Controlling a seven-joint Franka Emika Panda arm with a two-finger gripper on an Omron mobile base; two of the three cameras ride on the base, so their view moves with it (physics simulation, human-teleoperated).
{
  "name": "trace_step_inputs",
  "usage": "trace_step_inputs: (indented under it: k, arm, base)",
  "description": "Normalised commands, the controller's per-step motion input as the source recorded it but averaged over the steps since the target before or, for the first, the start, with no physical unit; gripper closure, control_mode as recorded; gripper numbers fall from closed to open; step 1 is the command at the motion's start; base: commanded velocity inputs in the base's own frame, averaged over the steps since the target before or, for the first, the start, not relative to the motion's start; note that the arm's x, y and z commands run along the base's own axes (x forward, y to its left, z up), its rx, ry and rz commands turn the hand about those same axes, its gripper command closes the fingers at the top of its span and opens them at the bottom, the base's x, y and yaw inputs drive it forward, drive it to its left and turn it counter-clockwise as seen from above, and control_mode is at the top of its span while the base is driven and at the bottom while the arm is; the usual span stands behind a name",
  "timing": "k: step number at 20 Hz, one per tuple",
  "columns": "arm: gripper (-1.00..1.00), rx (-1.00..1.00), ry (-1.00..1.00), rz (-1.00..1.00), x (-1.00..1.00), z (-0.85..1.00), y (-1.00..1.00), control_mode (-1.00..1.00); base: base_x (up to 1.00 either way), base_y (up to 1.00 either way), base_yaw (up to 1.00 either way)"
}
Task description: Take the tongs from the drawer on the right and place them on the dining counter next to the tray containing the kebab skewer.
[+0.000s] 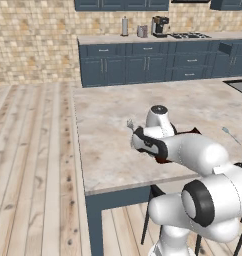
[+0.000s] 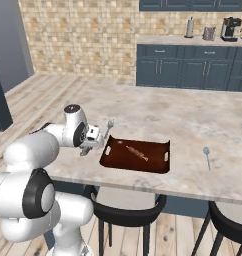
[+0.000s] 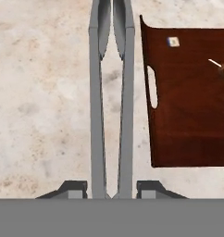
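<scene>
Across the middle of both base views, the dining counter [image 2: 193, 115] is seen as a broad slab of beige marbled stone on a navy base, with pale wooden flooring around it. Against the far brick wall, a run of navy cabinets [image 1: 143, 62] is noted under a stone worktop carrying a coffee machine [image 1: 160, 26] and a black hob [image 1: 190, 35]. Two black stools [image 2: 125, 210] are tucked under the near edge of the counter.

On the counter, near its near edge, a dark brown tray [image 2: 138, 155] with cut-out handles is set flat, and a kebab skewer [image 2: 136, 152] is lying inside it. Well to the right of the tray, a small grey spoon-like utensil [image 2: 207, 156] is lying on the stone.

The arm is reached over the near left part of the counter, with the gripper [image 3: 112, 192] placed just left of the tray. Its fingers [image 3: 72, 189] are closed to a narrow gap on the joined end of the tongs [image 3: 111, 92], which are held between them. The tongs are slim and grey, with two thin arms running away from the hand and nearly meeting at their tips. In the hand view they are seen over bare stone just beside the tray's left wall, roughly parallel to it. Whether they touch the counter cannot be told.
</scene>
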Motion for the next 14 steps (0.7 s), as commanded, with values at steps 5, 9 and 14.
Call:
trace_step_inputs:
  k: [5,9,14]
  arm:
    - [1.00,0.00,0.00,0.00,0.05,-0.24,0.00,-1.00]
    - [1.00,0.00,0.00,0.00,0.12,-0.18,0.00,-1.00]
    - [1.00,0.00,0.01,0.00,0.12,-0.12,0.00,-1.00]
  base:
    - [0.00,0.00,0.00]
    - [0.00,0.00,0.00]
    - [0.00,0.00,0.00]
